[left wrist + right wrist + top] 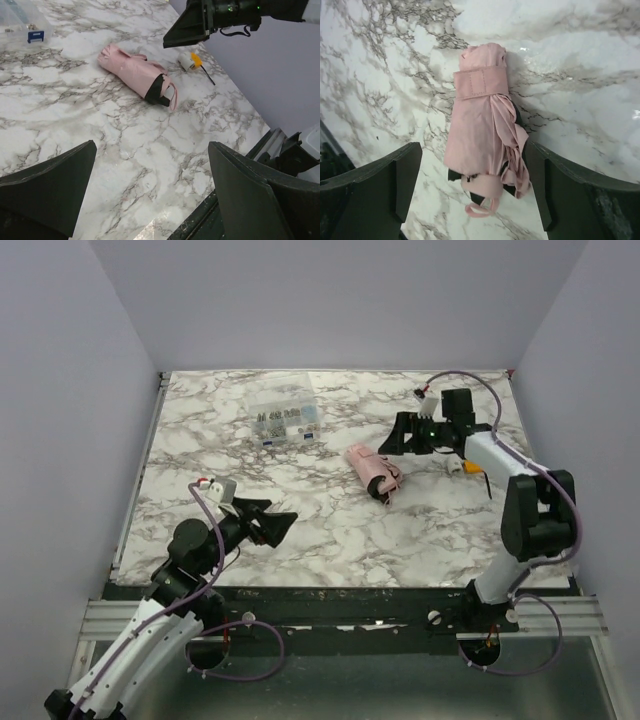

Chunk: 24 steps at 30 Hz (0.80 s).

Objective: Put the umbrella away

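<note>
Currently: right jaws wide open, hanging over the rolled, strapped umbrella, not touching it. Umbrella lies on the table, right of centre. Left jaws also open, well apart. Step: withdrawal after release. Next likely the arms draw back, leaving the bundle where it lies.

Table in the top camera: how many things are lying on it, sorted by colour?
Pink: 1, the umbrella
Clear: 1, the plastic box
Orange and white: 1, the small object
Total: 3
</note>
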Tool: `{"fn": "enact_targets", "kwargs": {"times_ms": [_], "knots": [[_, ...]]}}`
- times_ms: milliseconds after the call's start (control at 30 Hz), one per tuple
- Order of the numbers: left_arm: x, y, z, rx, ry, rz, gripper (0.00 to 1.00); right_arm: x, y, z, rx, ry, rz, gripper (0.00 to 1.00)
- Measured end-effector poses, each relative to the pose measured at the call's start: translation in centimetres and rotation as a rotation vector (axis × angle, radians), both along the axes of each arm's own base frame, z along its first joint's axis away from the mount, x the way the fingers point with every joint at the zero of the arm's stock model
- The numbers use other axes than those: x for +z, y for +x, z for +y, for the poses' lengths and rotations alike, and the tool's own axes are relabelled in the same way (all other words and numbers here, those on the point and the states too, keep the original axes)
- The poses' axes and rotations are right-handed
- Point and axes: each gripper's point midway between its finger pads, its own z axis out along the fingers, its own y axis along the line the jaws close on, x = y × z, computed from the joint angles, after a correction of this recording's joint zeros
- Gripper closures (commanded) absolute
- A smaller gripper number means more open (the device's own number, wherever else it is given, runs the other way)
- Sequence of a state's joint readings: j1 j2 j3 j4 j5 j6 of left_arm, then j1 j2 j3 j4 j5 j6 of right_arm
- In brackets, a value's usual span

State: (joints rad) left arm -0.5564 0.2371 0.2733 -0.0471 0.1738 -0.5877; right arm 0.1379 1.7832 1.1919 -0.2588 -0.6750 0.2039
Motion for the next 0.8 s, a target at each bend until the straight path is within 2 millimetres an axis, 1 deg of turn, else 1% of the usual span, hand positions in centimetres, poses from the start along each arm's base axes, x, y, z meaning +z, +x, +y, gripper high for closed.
{"fn": "enact_targets", "kwargs": {"times_ms": [67,167,233,267,300,333,367,400,467,500,533,567,633,667,733,800], "knots": [[0.7,0.3,-0.2,-0.003,0.008,0.011,0.02,2.2,-0.1,-0.8,0.022,-0.059,-0.119,0.01],[2.9,1.1,-0.2,0.004,0.003,0.009,0.01,5.6,-0.7,-2.2,0.046,-0.158,-0.287,0.01],[4.7,2.1,0.2,0.016,-0.026,0.021,0.01,7.9,-1.5,-3.3,0.044,-0.207,-0.385,0.00],[5.5,2.9,0.8,0.030,-0.061,0.035,0.01,9.1,-2.1,-3.8,0.040,-0.218,-0.428,0.00],[5.9,4.0,1.8,0.071,-0.087,0.042,0.01,10.3,-2.9,-4.3,0.029,-0.220,-0.462,0.00],[6.1,5.2,3.2,0.107,-0.139,0.061,0.01,11.6,-3.6,-4.9,0.020,-0.215,-0.487,0.00],[6.1,6.2,4.9,0.154,-0.184,0.080,0.02,12.2,-4.3,-5.0,0.025,-0.199,-0.492,0.00],[5.9,6.9,6.2,0.184,-0.220,0.104,0.02,14.1,-4.8,-6.1,-0.002,-0.193,-0.536,0.00],[5.3,7.9,8.4,0.245,-0.258,0.156,0.01,16.3,-5.9,-7.1,-0.022,-0.177,-0.569,0.00],[4.9,8.1,8.9,0.253,-0.249,0.189,0.02,17.3,-6.3,-7.6,-0.034,-0.175,-0.587,0.00],[4.7,8.1,9.2,0.254,-0.219,0.221,0.01,18.2,-6.8,-7.8,-0.041,-0.174,-0.605,0.00],[5.2,7.9,9.2,0.246,-0.185,0.231,0.01,19.1,-7.4,-7.8,-0.041,-0.172,-0.627,0.00],[7.1,7.2,9.2,0.241,-0.114,0.197,0.02,20.6,-8.7,-7.7,-0.041,-0.171,-0.672,0.00],[8.3,6.8,9.1,0.236,-0.068,0.155,0.01,21.4,-9.4,-7.7,-0.042,-0.172,-0.698,0.00],[10.0,5.7,8.7,0.220,-0.013,0.084,0.02,22.7,-10.5,-7.7,-0.048,-0.174,-0.745,0.00],[10.4,4.5,8.2,0.198,0.024,0.038,0.01,23.5,-11.2,-7.8,-0.061,-0.177,-0.767,0.00]]}}
